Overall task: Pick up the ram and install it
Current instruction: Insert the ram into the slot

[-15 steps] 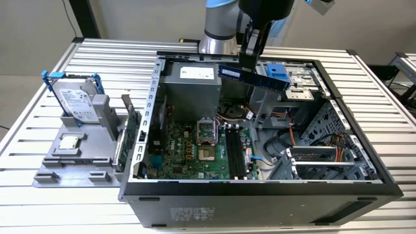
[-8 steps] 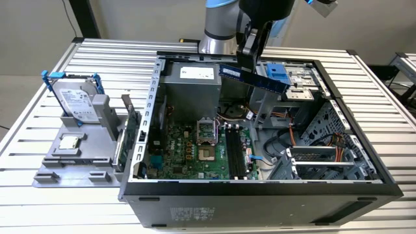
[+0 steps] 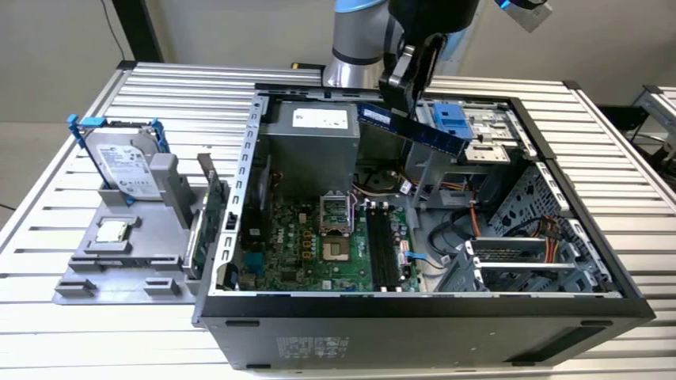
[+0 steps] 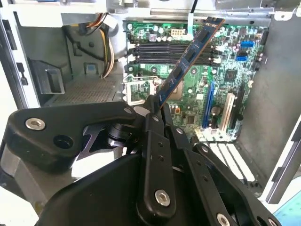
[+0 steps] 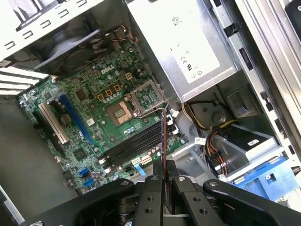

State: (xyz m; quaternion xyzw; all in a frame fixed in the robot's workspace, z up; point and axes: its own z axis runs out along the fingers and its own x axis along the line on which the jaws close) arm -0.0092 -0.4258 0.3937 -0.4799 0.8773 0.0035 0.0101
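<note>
1. The exterior view looks down from above onto the open computer case (image 3: 423, 326) on the surface (image 3: 158, 87).
2. Both wrist views peer closely past the hand (image 4: 153, 106) at the green board (image 4: 230, 75), which all three views share.

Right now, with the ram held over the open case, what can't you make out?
The ram: its gripped end is hidden inside the gripper in the second wrist view.
The ram's chips: it shows edge-on in the first wrist view, so they cannot be told there.
Black memory slots: the ram crosses them in the second wrist view; latch positions are too small to tell.
Arm: cut off by the exterior view's top edge.
</note>
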